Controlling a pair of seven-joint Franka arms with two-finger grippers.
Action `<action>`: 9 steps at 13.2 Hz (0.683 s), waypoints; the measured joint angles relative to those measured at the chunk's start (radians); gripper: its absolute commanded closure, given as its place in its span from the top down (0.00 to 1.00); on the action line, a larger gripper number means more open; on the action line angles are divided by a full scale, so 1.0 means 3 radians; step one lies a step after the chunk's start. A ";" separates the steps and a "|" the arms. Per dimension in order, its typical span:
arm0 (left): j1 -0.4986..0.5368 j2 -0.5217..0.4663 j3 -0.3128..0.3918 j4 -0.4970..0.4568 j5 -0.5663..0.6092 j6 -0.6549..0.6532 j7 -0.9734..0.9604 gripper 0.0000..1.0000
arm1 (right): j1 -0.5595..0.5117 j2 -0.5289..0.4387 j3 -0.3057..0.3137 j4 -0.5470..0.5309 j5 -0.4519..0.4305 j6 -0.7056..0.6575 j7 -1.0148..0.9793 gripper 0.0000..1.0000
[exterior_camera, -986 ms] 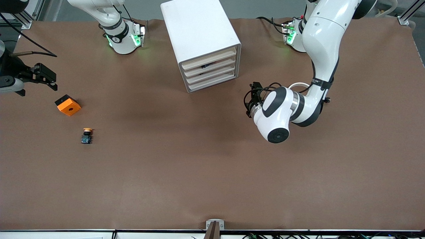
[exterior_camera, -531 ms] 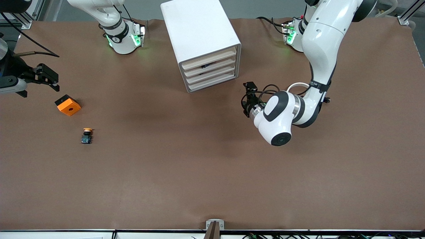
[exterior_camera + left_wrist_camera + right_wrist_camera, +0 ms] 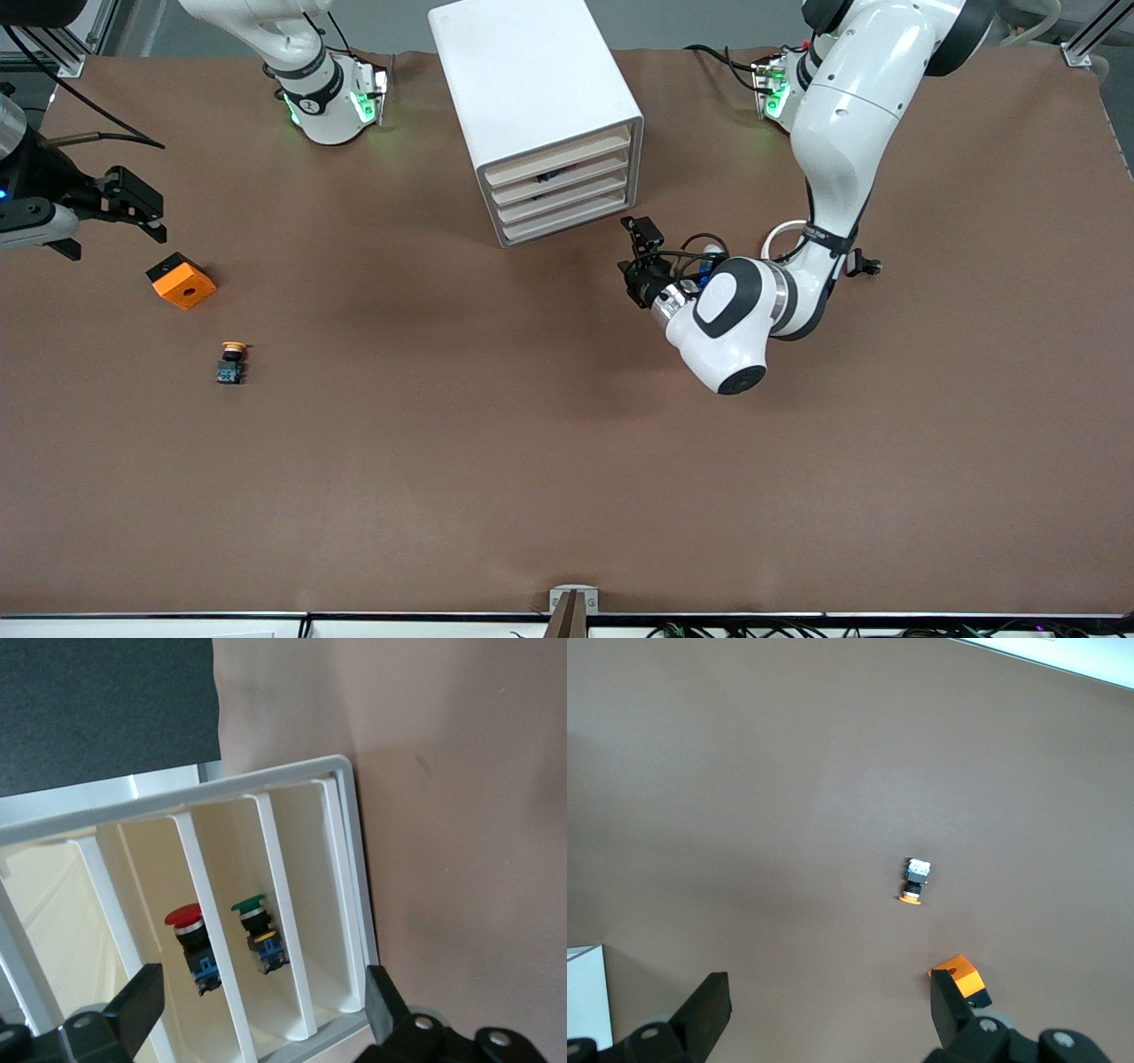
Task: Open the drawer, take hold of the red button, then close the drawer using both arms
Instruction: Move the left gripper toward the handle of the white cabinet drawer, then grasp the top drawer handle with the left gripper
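Observation:
The white cabinet (image 3: 536,97) stands near the robots' bases, its four drawers pushed in. In the left wrist view the red-capped button (image 3: 189,930) lies inside one drawer (image 3: 146,895), with a green-capped switch (image 3: 257,926) in the drawer beside it. From the front, something dark shows in the second drawer from the top (image 3: 567,171). My left gripper (image 3: 631,259) is open and empty, level with the drawer fronts and a short way off them; it also shows in its wrist view (image 3: 261,1010). My right gripper (image 3: 146,208) is open and empty above the table at the right arm's end, as its wrist view (image 3: 828,1010) shows.
An orange square block with a hole (image 3: 181,281) lies below the right gripper, also in the right wrist view (image 3: 959,978). A switch with a yellow-orange cap (image 3: 232,362) lies nearer the front camera, also in the right wrist view (image 3: 914,881). The brown table (image 3: 496,443) spreads wide.
The left arm has swung its gripper closer to the cabinet's drawer fronts. The right gripper has drifted slightly toward the robots' bases. Both stay open.

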 measured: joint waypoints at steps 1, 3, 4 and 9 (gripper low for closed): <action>-0.0004 0.0030 -0.0003 -0.0001 -0.0076 -0.0003 -0.0003 0.96 | 0.0002 0.0001 0.0000 0.0001 0.0007 0.0000 0.0000 1.00; -0.0029 0.0122 -0.0006 -0.0001 -0.0226 -0.0008 -0.0004 0.95 | 0.0005 0.0005 0.0000 0.0002 0.0014 0.0000 0.0000 1.00; -0.0052 0.0169 -0.0007 -0.0002 -0.0255 -0.0009 -0.0004 0.94 | 0.0006 0.0006 0.0000 0.0006 0.0015 0.0000 0.0000 1.00; -0.0221 0.0251 -0.0012 -0.0001 -0.0363 -0.0024 -0.0043 0.80 | 0.0013 0.0016 0.0001 0.0032 0.0016 0.0000 0.0000 1.00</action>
